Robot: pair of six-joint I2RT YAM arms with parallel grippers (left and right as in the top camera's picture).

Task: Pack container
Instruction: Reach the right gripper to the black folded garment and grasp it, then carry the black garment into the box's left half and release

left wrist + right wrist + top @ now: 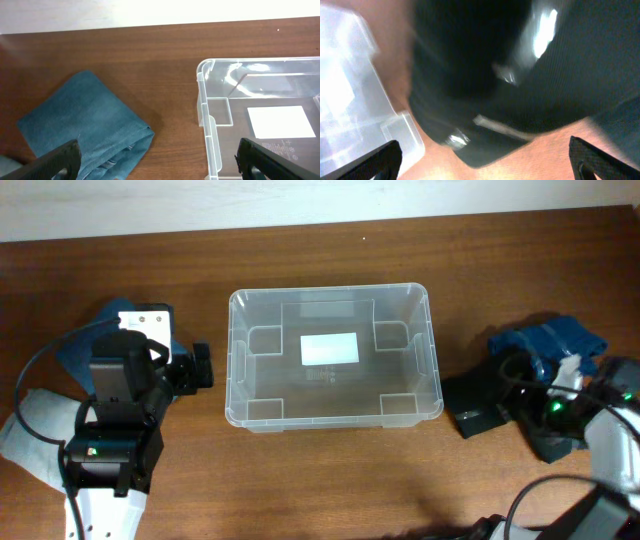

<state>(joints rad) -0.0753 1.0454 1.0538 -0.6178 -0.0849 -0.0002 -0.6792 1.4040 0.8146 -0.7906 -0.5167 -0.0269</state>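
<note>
The clear container (233, 360) stands empty in the middle of the table, its white label on the base. Its far left corner shows in the left wrist view (205, 100). My left gripper (185, 370) (160, 162) is open and empty, between the container's left wall and a folded teal-blue garment (85, 120) (75, 352). My right gripper (512, 385) (485, 160) is open and empty, low over a dark folded garment (480, 408) (510, 75) lying right of the container. The right wrist view is blurred; the container's corner (350, 100) shows at its left.
A pale grey-white garment (40, 430) lies at the left front under my left arm. A crumpled dark blue garment (555, 340) lies at the far right behind my right arm. Bare wood lies between the container and the table's back edge.
</note>
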